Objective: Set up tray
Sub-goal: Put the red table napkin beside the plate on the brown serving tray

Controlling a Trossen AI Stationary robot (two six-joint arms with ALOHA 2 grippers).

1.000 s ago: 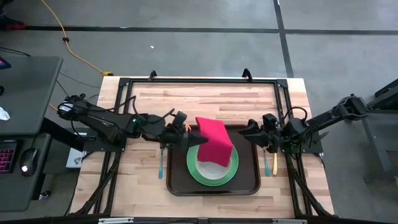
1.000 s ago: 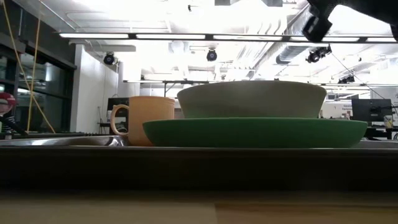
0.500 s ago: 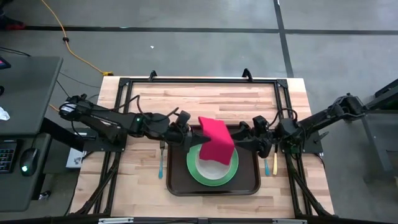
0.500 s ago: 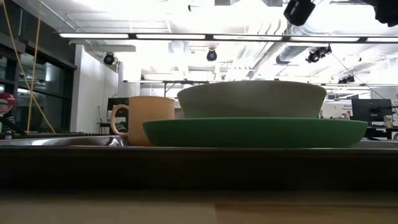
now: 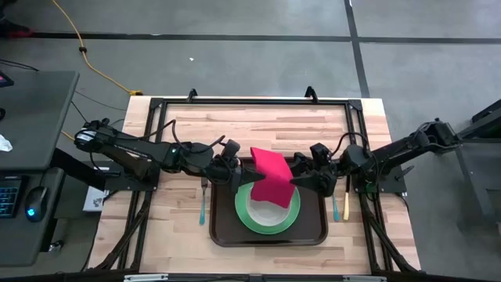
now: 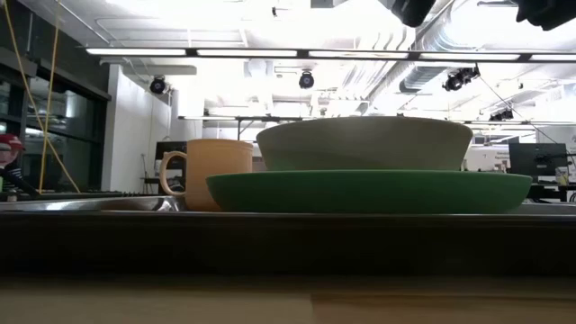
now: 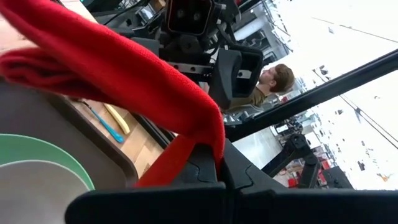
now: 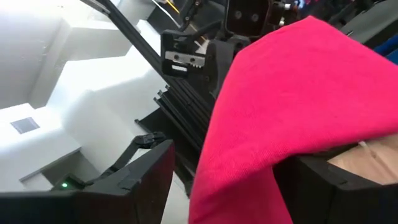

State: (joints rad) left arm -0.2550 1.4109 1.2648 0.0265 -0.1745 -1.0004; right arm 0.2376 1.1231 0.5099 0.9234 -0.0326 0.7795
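A red cloth napkin (image 5: 272, 178) hangs in the air over the green plate (image 5: 244, 211) and the pale bowl (image 6: 364, 144) on it. Both sit on the dark brown tray (image 5: 219, 235), beside an orange cup (image 6: 207, 171) that my left gripper hides from above. My left gripper (image 5: 237, 175) is shut on the napkin's left side. My right gripper (image 5: 300, 177) is open at the napkin's right side; in its wrist view its fingers stand on either side of the napkin (image 8: 298, 93). My left gripper (image 7: 208, 158) pinches the napkin's left edge (image 7: 186, 140) between its two fingers, coming level from the table's left. The cloth is lifted clear of the bowl and spreads away from the fingers in a thick fold (image 7: 112, 68). My right gripper: whether its open fingers (image 8: 143, 180) touch the napkin, I cannot tell.
A blue-handled utensil (image 5: 202, 205) lies on the wood left of the tray. A blue one (image 5: 335, 205) and a yellow one (image 5: 345, 205) lie to its right. A black frame (image 5: 250, 102) borders the table's far side. A person (image 7: 277, 78) shows in the room.
My right gripper has moved toward the table's left, up to the napkin's right edge. My left gripper has held the napkin in place, still lifted over the plate.
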